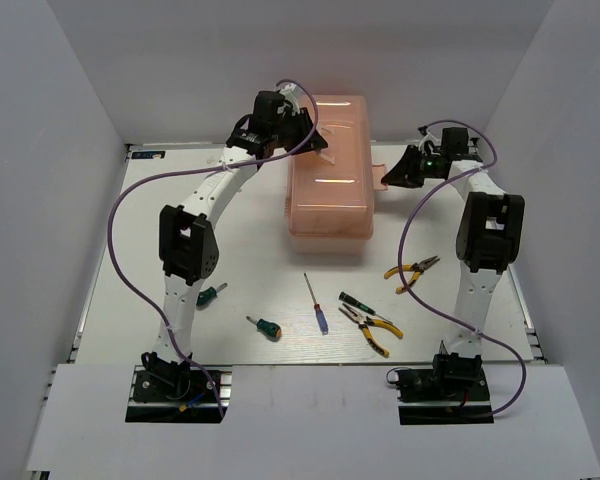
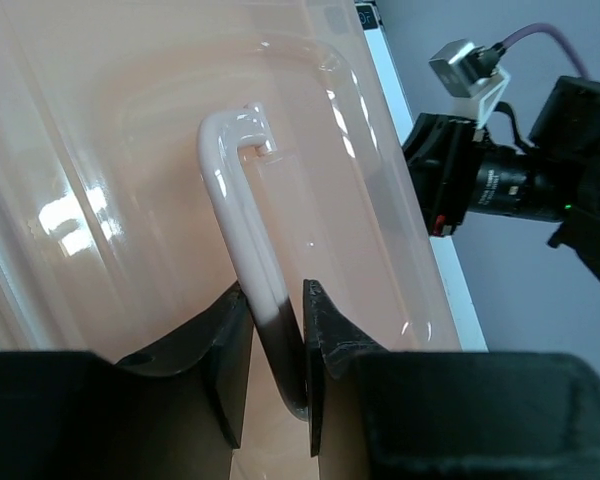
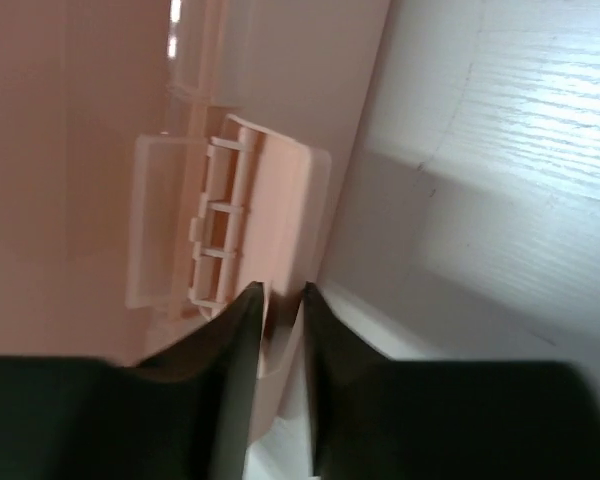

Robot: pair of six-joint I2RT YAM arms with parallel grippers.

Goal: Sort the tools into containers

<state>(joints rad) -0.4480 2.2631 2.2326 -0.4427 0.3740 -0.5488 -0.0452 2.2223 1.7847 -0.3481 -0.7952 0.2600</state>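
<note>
The salmon-pink toolbox (image 1: 329,175) stands closed at the back middle. My left gripper (image 1: 312,140) is over its lid, shut on the white lid handle (image 2: 242,230), which runs between the fingertips (image 2: 320,320). My right gripper (image 1: 390,176) is at the box's right side, shut on the edge of the pink side latch (image 3: 265,215). On the table in front lie two stubby green screwdrivers (image 1: 212,294) (image 1: 265,326), a thin blue-handled screwdriver (image 1: 316,304), a slim black-green screwdriver (image 1: 357,300) and two yellow-handled pliers (image 1: 410,271) (image 1: 372,328).
White walls close in the table at the back and on both sides. Purple cables loop from both arms. The right arm's wrist camera (image 2: 500,180) shows beyond the box's edge in the left wrist view. The arm bases stand at the near edge.
</note>
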